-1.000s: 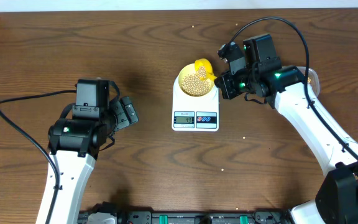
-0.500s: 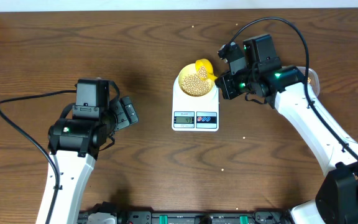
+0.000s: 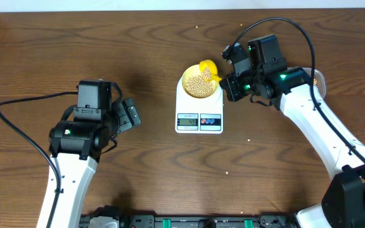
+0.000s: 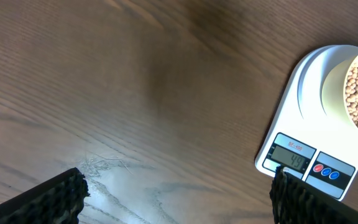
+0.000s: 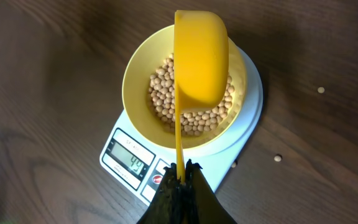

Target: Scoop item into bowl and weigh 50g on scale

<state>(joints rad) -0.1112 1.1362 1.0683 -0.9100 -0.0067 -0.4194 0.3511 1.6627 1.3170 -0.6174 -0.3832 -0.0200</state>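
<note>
Overhead, nothing has moved in the last second. The bowl of beans sits on the scale, with the right gripper just beside it. The left gripper is well apart over the table.

Left wrist: my left jaws stand wide and empty. The display reads 49, I think.

Right wrist: the jaws are clenched on the handle of the yellow scoop, whose tipped cup hides some beans. Stray beans lie on the wood nearby.

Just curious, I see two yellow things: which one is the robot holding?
The bright yellow scoop, its handle pinched in the right claw; the paler bowl just sits on the scale.
</note>
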